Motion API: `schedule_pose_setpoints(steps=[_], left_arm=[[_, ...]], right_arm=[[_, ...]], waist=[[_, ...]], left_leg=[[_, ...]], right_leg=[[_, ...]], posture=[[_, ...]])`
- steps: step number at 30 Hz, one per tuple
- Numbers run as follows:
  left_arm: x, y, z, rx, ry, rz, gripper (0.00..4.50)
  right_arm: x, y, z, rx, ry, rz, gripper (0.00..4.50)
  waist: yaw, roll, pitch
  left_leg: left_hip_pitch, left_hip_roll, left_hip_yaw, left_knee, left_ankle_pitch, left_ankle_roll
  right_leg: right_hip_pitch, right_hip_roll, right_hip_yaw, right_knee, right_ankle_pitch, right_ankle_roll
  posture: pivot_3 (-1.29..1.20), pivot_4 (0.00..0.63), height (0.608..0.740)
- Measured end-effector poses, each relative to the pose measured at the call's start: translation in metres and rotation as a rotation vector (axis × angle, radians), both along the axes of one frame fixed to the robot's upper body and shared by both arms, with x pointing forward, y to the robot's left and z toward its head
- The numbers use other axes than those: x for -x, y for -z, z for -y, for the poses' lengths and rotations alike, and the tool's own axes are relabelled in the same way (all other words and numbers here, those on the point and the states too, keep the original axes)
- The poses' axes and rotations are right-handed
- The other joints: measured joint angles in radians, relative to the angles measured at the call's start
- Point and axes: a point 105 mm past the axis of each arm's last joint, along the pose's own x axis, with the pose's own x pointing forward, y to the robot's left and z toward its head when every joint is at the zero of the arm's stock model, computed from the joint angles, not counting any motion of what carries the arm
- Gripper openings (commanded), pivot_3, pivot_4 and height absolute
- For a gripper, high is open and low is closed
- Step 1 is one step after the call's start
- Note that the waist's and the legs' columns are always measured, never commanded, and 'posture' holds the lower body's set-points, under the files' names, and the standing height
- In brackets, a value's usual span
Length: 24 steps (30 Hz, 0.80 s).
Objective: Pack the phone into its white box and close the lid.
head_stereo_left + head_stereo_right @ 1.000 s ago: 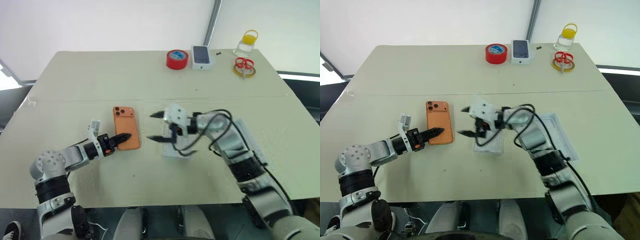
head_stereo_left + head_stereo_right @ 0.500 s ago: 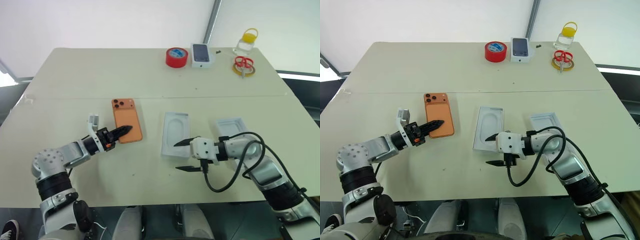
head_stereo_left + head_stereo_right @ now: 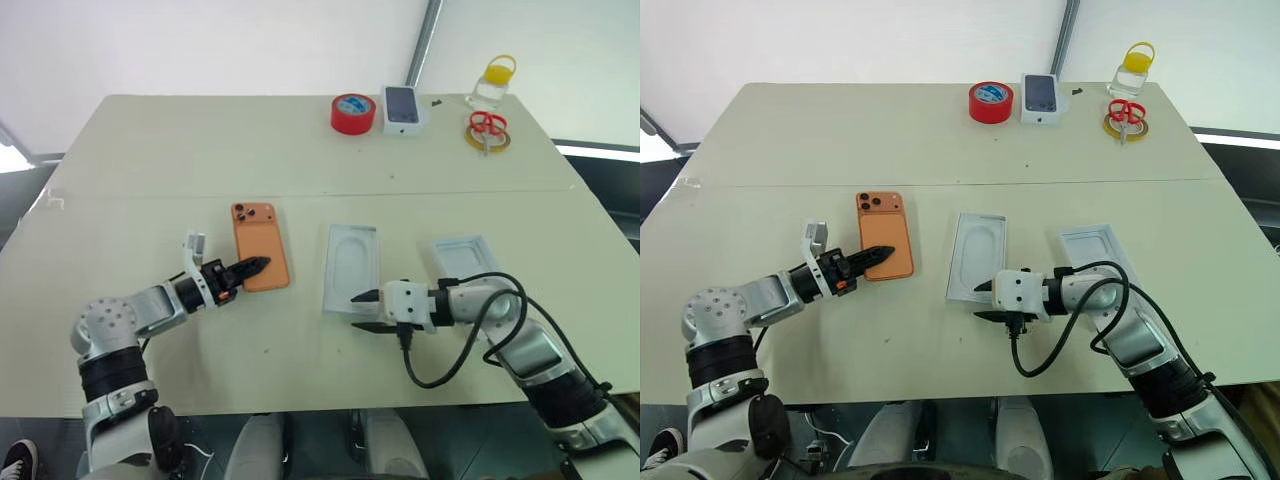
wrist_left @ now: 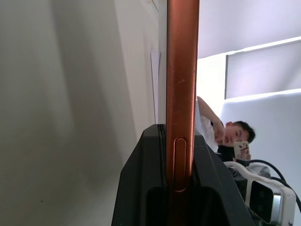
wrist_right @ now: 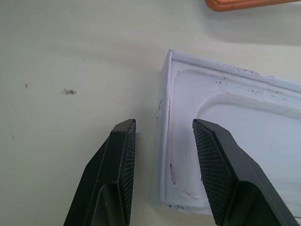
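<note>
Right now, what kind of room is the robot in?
Probably a workshop or test space, not a home: a plain work table against a bare white wall, with a red tape roll, scissors and a boxed phone laid out on it.

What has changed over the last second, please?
The right gripper drew back from above the insert towards the robot and its fingers narrowed; still open, they now straddle a rim at the insert's near end. The left gripper stays shut on the phone; the insert lies as before.

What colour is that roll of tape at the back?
Red, with a blue inner core; the tape roll shows best in the right eye view.
</note>
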Motion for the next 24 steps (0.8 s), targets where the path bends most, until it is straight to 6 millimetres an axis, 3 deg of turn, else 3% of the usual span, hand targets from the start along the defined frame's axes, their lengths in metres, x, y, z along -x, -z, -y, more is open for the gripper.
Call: schedule_pose_setpoints(steps=[2, 4, 24], left_arm=[[0.0, -0.0002, 0.0001, 0.0, 0.001, 0.001, 0.0], [0.0001, -0.0002, 0.0002, 0.0, 0.001, 0.001, 0.0], [0.0029, -0.0042, 0.0024, 0.023, 0.026, 0.007, 0.0]], right_arm=[[0.0001, -0.001, -0.0024, -0.017, -0.001, -0.001, 1.12], [-0.0001, -0.0012, -0.0023, -0.019, 0.001, -0.002, 0.07], [0.002, 0.0013, -0.0012, -0.016, 0.005, -0.047, 0.07]], waist=[[0.001, 0.0, 0.0], [0.001, 0.0, 0.0], [0.001, 0.0, 0.0]], left_leg=[[0.0, 0.0, 0.0, 0.0, 0.0, 0.0], [0.0, 0.0, 0.0, 0.0, 0.0, 0.0], [0.0, 0.0, 0.0, 0.001, 0.0, 0.0]], right_leg=[[0.0, 0.0, 0.0, 0.0, 0.0, 0.0], [0.0, 0.0, 0.0, 0.0, 0.0, 0.0], [0.0, 0.0, 0.0, 0.001, 0.001, 0.001]], posture=[[0.0, 0.15, 0.74], [0.0, 0.15, 0.74], [0.0, 0.15, 0.74]])
